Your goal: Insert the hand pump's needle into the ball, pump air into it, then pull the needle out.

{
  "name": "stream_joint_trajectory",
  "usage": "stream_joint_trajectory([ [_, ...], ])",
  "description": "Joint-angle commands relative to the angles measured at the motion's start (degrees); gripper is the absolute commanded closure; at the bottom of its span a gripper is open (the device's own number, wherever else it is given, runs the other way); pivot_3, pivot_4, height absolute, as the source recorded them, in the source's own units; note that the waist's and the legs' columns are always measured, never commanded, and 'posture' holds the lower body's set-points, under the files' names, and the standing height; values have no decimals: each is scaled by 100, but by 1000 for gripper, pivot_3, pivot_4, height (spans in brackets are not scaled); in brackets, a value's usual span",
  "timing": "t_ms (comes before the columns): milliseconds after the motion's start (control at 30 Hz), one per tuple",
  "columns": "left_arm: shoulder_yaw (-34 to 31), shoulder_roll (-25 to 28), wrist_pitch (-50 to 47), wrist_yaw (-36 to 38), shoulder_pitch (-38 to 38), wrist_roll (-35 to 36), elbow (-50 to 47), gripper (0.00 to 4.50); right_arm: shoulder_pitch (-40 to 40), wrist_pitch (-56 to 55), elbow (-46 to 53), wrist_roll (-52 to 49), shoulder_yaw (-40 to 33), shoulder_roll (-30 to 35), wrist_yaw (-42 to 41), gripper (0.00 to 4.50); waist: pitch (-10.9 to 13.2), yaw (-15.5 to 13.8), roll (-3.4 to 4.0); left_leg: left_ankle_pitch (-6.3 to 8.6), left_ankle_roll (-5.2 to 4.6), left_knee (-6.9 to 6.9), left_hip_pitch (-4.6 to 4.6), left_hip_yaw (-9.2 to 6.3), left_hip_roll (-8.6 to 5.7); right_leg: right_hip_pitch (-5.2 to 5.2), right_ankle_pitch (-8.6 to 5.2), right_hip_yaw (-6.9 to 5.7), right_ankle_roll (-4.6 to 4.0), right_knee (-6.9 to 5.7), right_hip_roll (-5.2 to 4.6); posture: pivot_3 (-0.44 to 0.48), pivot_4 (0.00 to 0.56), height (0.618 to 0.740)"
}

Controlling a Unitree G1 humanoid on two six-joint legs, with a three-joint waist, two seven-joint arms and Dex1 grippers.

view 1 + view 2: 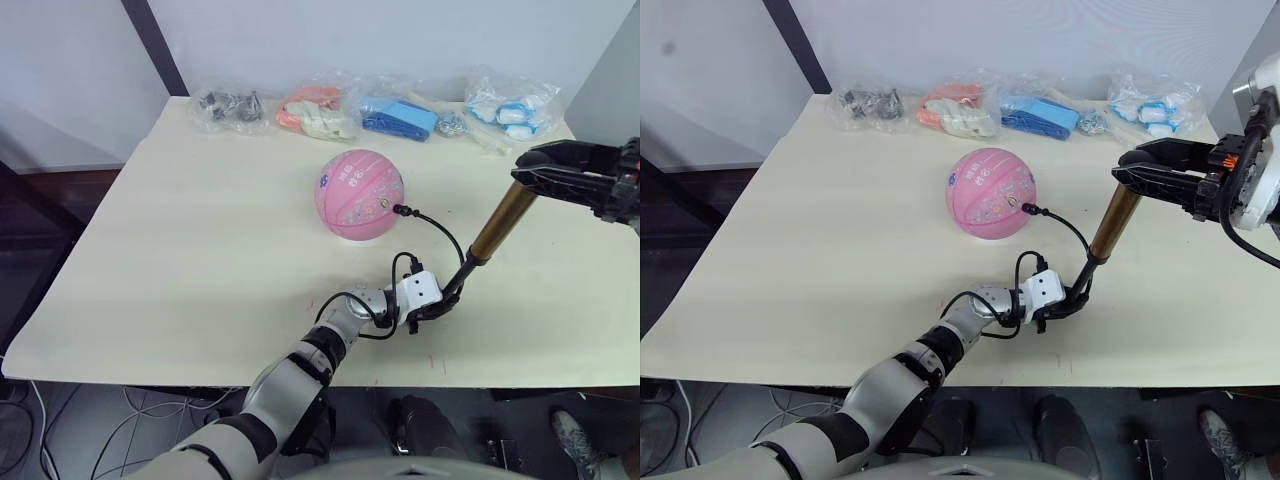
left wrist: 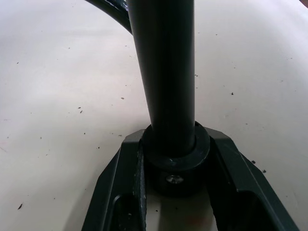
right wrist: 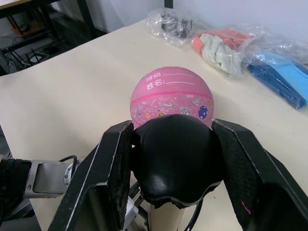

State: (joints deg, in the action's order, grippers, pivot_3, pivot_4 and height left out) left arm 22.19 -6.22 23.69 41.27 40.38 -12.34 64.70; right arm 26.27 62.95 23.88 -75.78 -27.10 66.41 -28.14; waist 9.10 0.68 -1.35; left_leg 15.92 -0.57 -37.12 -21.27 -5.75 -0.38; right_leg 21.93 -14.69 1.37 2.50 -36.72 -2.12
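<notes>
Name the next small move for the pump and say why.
Probably press the handle down with the right gripper. The needle already sits in the ball, the left gripper clamps the pump base, and the right grips the handle.

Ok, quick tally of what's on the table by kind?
Pink ball: 1
Hand pump with hose and needle: 1
Clear plastic bags of items along the far edge: 4
Total: 6

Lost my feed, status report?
Left gripper shut on hand pump base; right gripper shut on its handle. Needle at the ball. Nothing in the way.
</notes>
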Motion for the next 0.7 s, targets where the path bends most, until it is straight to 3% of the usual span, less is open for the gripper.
stream_joint_trajectory([
  [33,134,308,-337,-17,-287,-320,538,3358,-445,-346,126,551,-370,-270,205,2438,-14,1,-24,0,0,0,0,-1,0,0,0,-1,0,0,0,0,150,740],
  [267,138,340,-337,-25,-309,-310,513,3358,-1667,-991,367,1429,312,-1029,84,2438,-22,18,-33,0,0,-1,31,3,6,-26,-12,2,21,-3,8,0,150,740],
  [400,134,361,-349,-21,-315,-310,499,3358,-2333,-1629,24,2464,1409,-1534,-94,2438,-62,24,-71,1,0,0,54,-6,24,-39,-14,-5,20,-6,30,0,150,740],
  [533,125,379,-356,-17,-314,-299,483,3358,-2630,-2058,-375,3200,2274,-1937,-243,2438,-111,38,-104,1,0,3,62,-3,26,-40,-14,-3,20,-5,33,0,150,740],
  [700,114,407,-358,-6,-322,-284,469,3358,-2686,-2227,-504,3526,2564,-2262,-329,2438,-142,46,-122,1,1,3,66,-5,39,-42,-13,-3,18,-5,41,0,150,740],
])
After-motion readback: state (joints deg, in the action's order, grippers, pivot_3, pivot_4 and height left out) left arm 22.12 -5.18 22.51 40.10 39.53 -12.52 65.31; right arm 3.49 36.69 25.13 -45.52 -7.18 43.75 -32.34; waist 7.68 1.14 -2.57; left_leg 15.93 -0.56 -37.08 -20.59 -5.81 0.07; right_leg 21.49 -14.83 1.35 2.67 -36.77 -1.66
